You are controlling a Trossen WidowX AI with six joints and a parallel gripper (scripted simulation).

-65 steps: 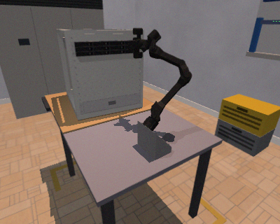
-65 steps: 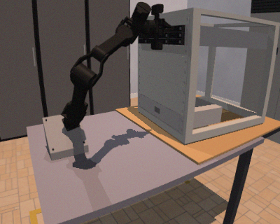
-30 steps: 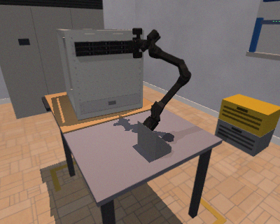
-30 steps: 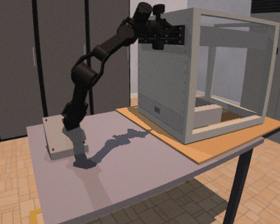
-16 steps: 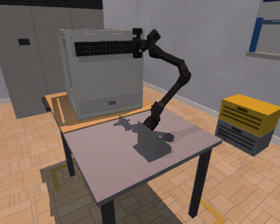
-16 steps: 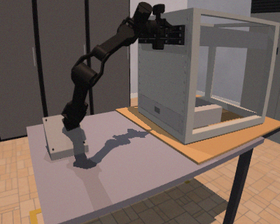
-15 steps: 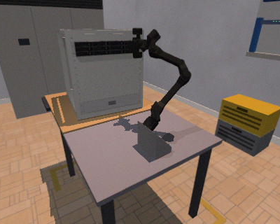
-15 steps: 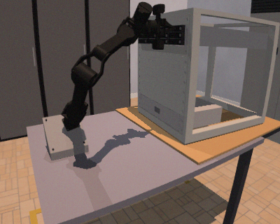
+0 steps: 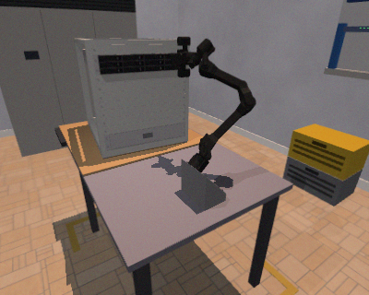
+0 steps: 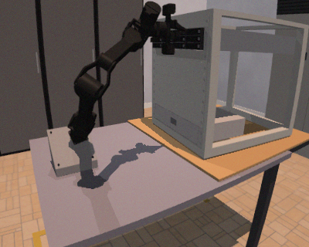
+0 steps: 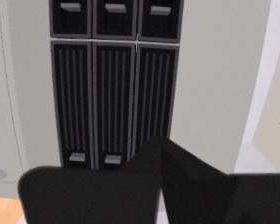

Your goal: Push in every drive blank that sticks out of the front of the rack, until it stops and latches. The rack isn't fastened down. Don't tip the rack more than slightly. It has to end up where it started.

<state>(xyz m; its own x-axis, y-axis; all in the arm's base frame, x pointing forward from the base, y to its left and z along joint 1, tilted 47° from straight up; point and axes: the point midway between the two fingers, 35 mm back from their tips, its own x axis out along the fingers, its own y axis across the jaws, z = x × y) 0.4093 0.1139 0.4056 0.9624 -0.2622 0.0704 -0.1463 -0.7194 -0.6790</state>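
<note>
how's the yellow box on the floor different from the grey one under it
The yellow box sits on top; the grey box rests on the floor beneath it. The yellow box has a bright yellow shell, the grey box a dull grey one. Both are low, much the same size, and have dark horizontal slots across the front, standing beside the table.

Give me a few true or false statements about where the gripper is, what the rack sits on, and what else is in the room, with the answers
1. The gripper is shut and holds nothing. True.
2. The gripper is down by the rack's bottom panel. False: it is at the row of drive blanks near the top.
3. The rack stands on an orange board. True.
4. The rack lies tipped on its side. False: it stands upright.
5. A yellow box sits on a grey one on the floor. True.
</note>
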